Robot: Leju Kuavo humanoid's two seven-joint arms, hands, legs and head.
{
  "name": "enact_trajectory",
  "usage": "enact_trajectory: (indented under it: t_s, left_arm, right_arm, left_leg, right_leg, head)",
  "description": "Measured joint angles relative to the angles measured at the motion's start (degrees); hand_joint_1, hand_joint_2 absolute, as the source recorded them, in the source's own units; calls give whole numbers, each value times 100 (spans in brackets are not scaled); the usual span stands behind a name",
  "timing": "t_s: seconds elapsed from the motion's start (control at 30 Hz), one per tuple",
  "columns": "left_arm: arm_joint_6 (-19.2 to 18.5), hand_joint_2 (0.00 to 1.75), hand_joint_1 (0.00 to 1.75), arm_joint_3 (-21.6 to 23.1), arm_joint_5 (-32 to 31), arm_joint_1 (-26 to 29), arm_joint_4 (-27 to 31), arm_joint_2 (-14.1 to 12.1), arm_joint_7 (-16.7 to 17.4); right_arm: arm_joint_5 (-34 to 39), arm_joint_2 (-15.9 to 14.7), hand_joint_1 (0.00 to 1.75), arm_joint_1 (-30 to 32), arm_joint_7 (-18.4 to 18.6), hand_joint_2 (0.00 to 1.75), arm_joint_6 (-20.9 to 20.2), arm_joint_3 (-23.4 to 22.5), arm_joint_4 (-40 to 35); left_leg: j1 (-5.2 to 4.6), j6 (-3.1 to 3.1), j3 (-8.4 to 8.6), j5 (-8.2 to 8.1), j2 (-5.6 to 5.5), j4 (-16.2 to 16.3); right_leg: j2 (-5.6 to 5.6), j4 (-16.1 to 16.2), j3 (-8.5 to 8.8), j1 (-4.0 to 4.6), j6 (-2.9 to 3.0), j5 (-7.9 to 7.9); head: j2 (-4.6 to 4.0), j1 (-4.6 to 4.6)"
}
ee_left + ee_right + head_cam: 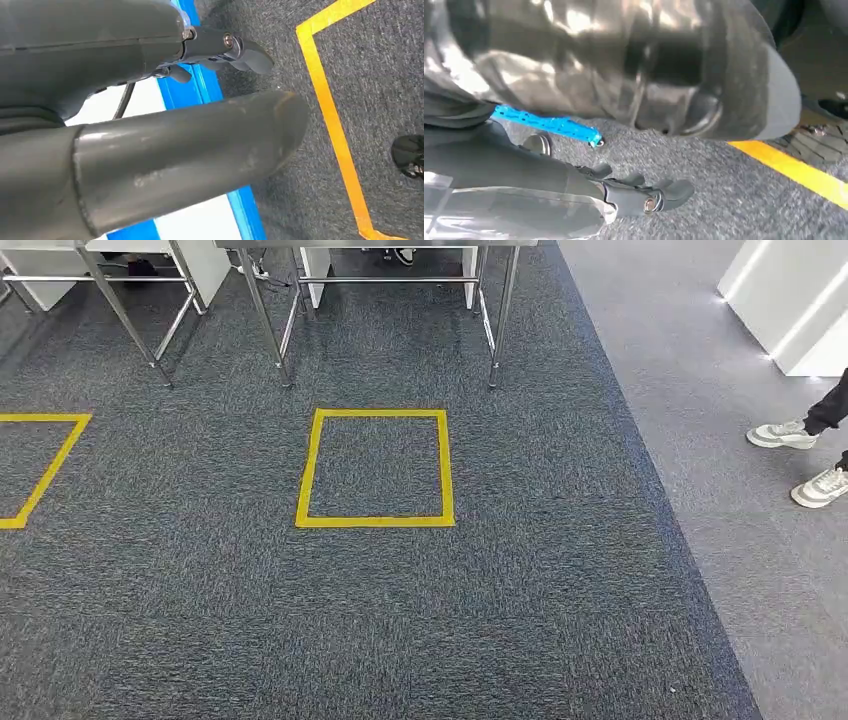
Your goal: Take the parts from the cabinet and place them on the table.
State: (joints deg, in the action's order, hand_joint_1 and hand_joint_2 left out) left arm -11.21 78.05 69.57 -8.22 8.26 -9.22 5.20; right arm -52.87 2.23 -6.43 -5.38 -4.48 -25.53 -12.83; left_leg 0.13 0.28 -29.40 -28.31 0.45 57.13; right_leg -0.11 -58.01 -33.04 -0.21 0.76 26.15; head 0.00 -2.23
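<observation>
Two hands, both low over the grey carpet (400, 630).

Left hand (190, 140): thick thumb stretched out, dark fingers (250, 54) also fairly straight, with a gap between them and the thumb. A white panel with blue edges (197, 92) shows in that gap, running back under the palm. Can't tell whether the fingers actually hold it or it just lies behind them.

Right hand (639, 75): blurred and shiny, thumb apart from the fingers (671, 192), which point out loosely, not curled. A blue perforated strip (554, 125) sits in the gap close to the palm. Contact is not visible, so I can't tell if it's held.

Yellow floor tape runs just beside each hand, (325, 105) on the left and (796, 170) on the right.

Head view: yellow tape square (375, 521) on the carpet, steel worktop legs (265, 320) beyond it, a person's pale shoes (782, 435) on the lighter floor to the right.
</observation>
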Motion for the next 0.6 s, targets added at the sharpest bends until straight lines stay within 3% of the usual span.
enact_trajectory:
  t_s: [0.27,0.5,0.6]
  left_arm:
    - [17,0,0,0,46,25,0,0,-66]
    - [13,0,0,0,44,27,0,-2,-83]
    - [13,0,0,0,44,27,0,-4,-83]
  right_arm:
    - [-177,2,0,8,-249,0,300,168,0]
    - [-273,2,0,7,-302,0,225,326,0]
    - [-289,2,0,8,-302,0,219,380,0]
  left_leg:
    - [0,0,-1,0,0,0]
    - [-14,8,-30,-3,-1,37]
    - [-23,49,-51,-3,-1,63]
  right_leg:
    - [0,0,-1,-1,0,0]
    - [-3,8,-12,-34,-30,-18]
    - [-5,10,-17,-44,-62,-34]
  head:
    - [0,0]
    - [0,0]
    - [0,0]
